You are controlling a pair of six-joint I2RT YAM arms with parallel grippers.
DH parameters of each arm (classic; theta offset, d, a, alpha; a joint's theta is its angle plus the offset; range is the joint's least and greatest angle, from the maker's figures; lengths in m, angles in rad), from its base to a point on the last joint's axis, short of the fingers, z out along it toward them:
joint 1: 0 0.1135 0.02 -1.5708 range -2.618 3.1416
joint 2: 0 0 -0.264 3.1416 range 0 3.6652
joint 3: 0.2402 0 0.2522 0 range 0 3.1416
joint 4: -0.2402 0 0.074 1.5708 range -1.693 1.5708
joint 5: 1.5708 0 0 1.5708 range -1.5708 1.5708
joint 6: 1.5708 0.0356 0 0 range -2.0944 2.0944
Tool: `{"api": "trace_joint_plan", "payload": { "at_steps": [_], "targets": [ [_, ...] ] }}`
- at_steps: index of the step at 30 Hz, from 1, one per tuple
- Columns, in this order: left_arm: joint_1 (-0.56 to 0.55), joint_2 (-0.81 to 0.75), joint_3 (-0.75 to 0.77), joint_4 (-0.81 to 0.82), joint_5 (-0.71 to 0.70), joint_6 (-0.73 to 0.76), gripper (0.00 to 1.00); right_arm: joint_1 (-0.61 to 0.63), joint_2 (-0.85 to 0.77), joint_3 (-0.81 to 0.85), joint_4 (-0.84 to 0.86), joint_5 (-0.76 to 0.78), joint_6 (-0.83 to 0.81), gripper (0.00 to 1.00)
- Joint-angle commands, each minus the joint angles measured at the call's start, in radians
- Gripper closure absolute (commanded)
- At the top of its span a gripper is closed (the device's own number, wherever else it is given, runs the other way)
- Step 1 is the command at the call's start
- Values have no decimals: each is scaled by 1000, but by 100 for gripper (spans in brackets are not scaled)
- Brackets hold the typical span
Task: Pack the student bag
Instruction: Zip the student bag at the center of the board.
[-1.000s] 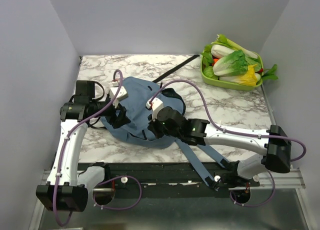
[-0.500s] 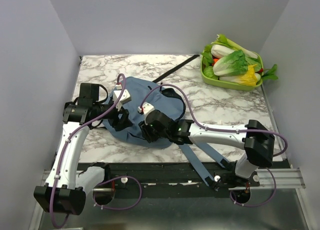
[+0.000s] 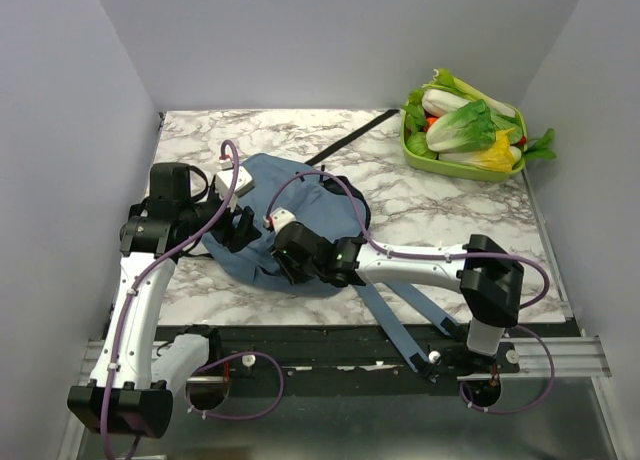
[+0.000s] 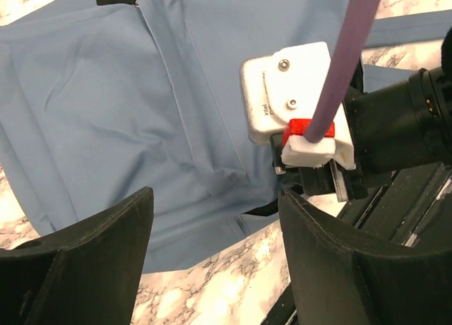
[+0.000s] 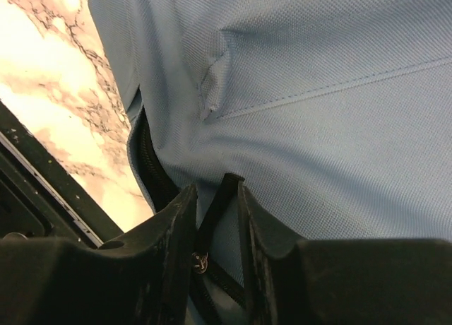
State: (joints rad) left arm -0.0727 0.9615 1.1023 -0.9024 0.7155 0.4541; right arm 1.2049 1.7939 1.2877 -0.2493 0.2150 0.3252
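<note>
The student bag (image 3: pixel 305 205), dusty blue and soft, lies flat on the marble table; its straps (image 3: pixel 395 315) trail off the near edge. My right gripper (image 3: pixel 285 262) is down on its near-left edge. In the right wrist view the right gripper (image 5: pixel 215 191) stands narrowly open, with a black zipper pull (image 5: pixel 212 215) slanting between its fingers and blue cloth showing beside it. The black zipper (image 5: pixel 148 166) runs along the bag's rim. My left gripper (image 3: pixel 243 232) hovers at the bag's left edge; in its own view the left gripper (image 4: pixel 212 205) is wide open and holds nothing.
A green tray (image 3: pixel 412 152) of leafy vegetables sits at the far right corner. A black strap (image 3: pixel 345 140) lies on the marble behind the bag. The right arm's wrist camera (image 4: pixel 293 99) is close to my left fingers. The black rail (image 3: pixel 330 345) edges the table's near side.
My right arm has come down onto the bag's near edge. Its jaws went from shut to apart around the zipper pull. The left gripper shifted only slightly.
</note>
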Motion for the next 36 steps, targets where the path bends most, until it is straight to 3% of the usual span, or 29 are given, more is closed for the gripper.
{"api": "trace_joint_plan", "payload": {
  "at_steps": [1, 5, 9, 15, 20, 26, 36],
  "targets": [
    [10, -23, 28, 19, -25, -35, 22, 27, 21, 33, -74, 101, 12, 64],
    [10, -27, 36, 28, -19, -57, 22, 42, 30, 44, -84, 130, 17, 74],
    [10, -29, 31, 4, 22, 3, 21, 48, 6, 32, -59, 152, 17, 99],
    [4, -12, -5, -91, 122, 145, 20, 47, -143, -56, 14, 178, 35, 99],
    [-45, 6, -58, -167, 165, 250, 18, 42, -297, -206, 169, 162, 78, 99],
    [-234, -20, -165, -57, 62, 174, 17, 42, -326, -258, 186, 153, 112, 99],
    [-343, 26, -191, 57, -39, 170, 17, 33, -358, -298, 202, 181, 144, 99]
  ]
}}
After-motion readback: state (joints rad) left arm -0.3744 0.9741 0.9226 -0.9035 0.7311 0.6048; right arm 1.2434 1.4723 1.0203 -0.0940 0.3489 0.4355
